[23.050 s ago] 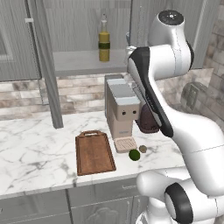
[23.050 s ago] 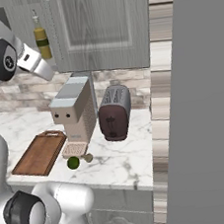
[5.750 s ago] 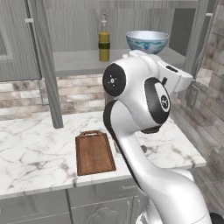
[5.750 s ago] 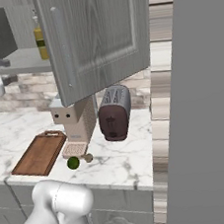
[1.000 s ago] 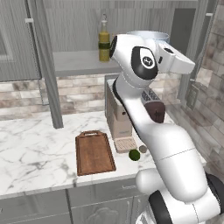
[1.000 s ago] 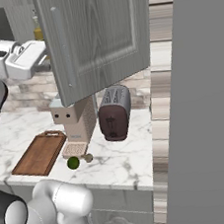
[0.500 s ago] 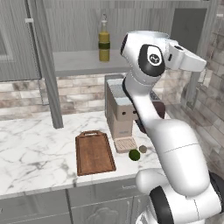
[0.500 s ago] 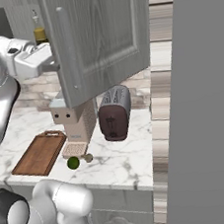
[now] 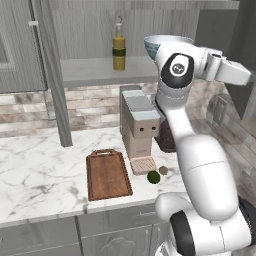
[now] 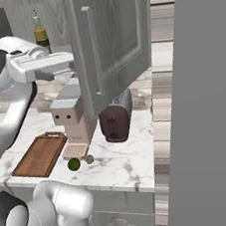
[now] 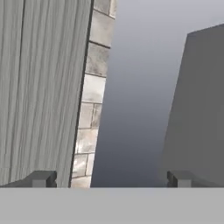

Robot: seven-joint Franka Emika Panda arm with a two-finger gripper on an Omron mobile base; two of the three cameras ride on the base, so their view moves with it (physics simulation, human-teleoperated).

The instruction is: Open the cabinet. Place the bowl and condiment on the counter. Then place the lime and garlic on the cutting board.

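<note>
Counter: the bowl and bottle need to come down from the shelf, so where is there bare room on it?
The counter is bare left of the cutting board, out to the cabinet post. It is crowded right of the board: coffee machine, toaster, lime, garlic.

The grey wood-grain wall cabinet is showing a matt, streaked wooden surface. The white marble counter with grey veins is looking smooth and slightly glossy. The rectangular dark brown wooden cutting board is showing fine grain, matt. The slim bottle of yellow-olive liquid is looking like clear glass, shining a little. The brick-pattern stone wall is appearing rough and dull.
</note>
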